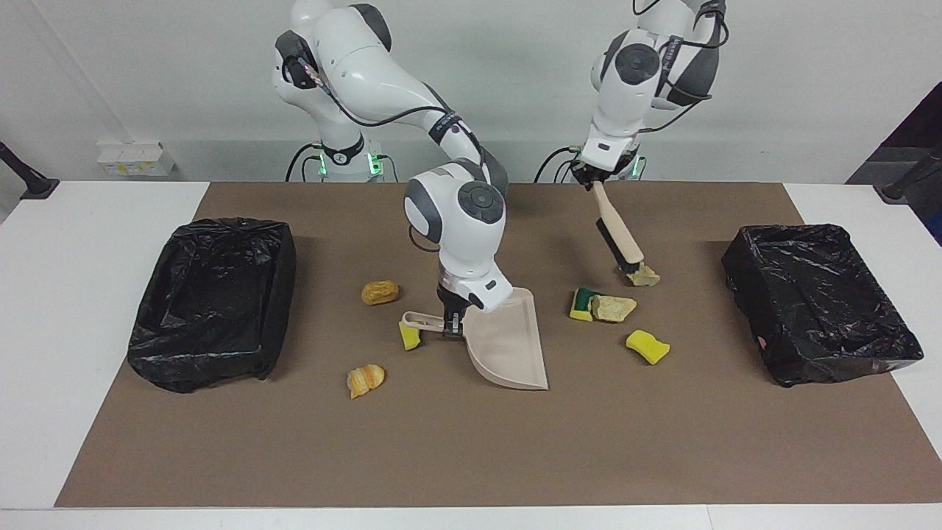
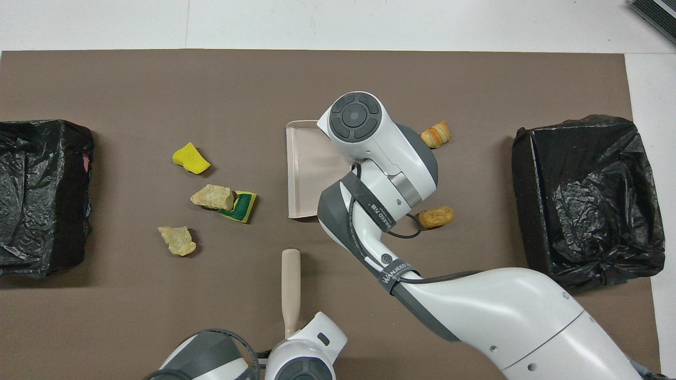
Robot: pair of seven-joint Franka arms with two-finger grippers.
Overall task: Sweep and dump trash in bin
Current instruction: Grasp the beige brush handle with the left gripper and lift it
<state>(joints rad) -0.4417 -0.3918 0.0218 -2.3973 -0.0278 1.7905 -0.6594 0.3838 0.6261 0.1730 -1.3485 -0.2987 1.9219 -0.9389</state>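
My right gripper (image 1: 450,324) is shut on the handle of the beige dustpan (image 1: 508,346), which rests on the mat with its mouth toward the left arm's end. A yellow sponge bit (image 1: 409,337) lies against that handle. My left gripper (image 1: 595,181) is shut on the beige brush (image 1: 618,235), whose bristles are in the air near a tan chunk (image 1: 643,276). A green-backed sponge (image 1: 581,303), another tan chunk (image 1: 613,308) and a yellow sponge (image 1: 647,346) lie nearby. Two orange-brown lumps (image 1: 380,292) (image 1: 366,379) lie toward the right arm's end. The overhead view shows the brush (image 2: 290,279) upright near the robots.
A black-lined bin (image 1: 213,302) stands at the right arm's end of the brown mat (image 1: 471,449), and a second one (image 1: 817,302) at the left arm's end. The right arm's wrist (image 2: 369,148) hides the dustpan's handle from above.
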